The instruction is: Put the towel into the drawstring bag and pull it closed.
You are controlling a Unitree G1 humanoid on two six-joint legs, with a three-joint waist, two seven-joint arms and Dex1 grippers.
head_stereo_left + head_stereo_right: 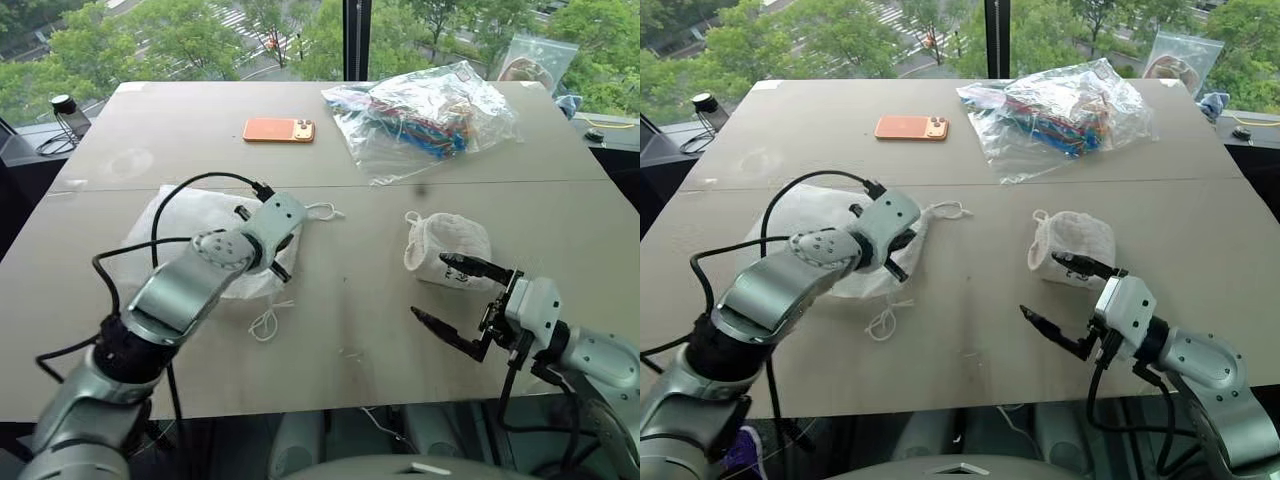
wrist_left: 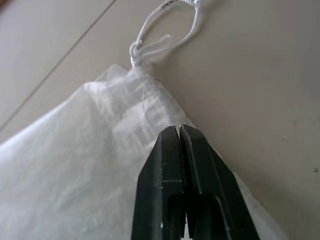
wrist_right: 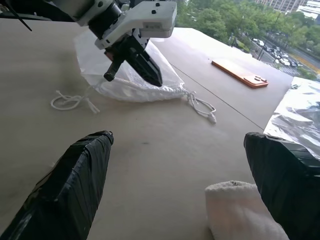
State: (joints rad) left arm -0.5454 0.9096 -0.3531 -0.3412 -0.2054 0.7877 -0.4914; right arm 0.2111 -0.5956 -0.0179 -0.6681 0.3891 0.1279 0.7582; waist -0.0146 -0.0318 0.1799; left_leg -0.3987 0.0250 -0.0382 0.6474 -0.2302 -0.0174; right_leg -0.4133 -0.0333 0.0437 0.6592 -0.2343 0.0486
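The drawstring bag (image 1: 150,225) lies flat on the left half of the table, with white cord loops at its mouth (image 1: 325,212) and at its near side (image 1: 265,322). My left gripper (image 2: 177,131) is shut, its tips resting on the bag's fabric close to the mouth. I cannot see whether any fabric is pinched between them. The towel (image 1: 450,245), a small cream crinkly bundle, sits on the right half of the table. My right gripper (image 1: 428,286) hangs open just in front of the towel, level, with one finger beside the towel's near edge and nothing between the fingers.
An orange phone (image 1: 279,130) lies at the back of the table. A clear plastic bag of colourful items (image 1: 420,115) is at the back right. A seam (image 1: 480,183) runs across the tabletop. A black device (image 1: 65,105) stands beyond the far left corner.
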